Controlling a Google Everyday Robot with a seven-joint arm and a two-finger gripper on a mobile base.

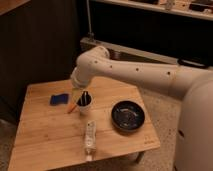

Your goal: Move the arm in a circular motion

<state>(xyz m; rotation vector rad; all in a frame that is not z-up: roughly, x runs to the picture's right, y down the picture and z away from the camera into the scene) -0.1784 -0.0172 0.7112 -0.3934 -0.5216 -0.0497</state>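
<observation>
Progress on the circle is hard to judge, since sweeping a loop through the air leaves no mark on anything below. The cream-white arm (131,73) reaches in from the right, bends at a rounded joint above the far edge of the wooden desk (45,145), and slopes down toward its middle. The tool (79,102) hangs at the arm's low end, with its yellowish tip appearing just beside a small white cup (85,105) and close to a blue sponge (59,99) on its left. Whether the tool is wide, narrow or holding something cannot be told from this view. A black bowl (128,116) sits to the right of the cup, and a bottle (89,136) lies on its side nearer the front edge. Both are apart from the arm. As a judgement, the arm is somewhere along its loop, well above the desk. What is left is to carry the sweep round and close it without the tip clipping the cup or the sponge.
</observation>
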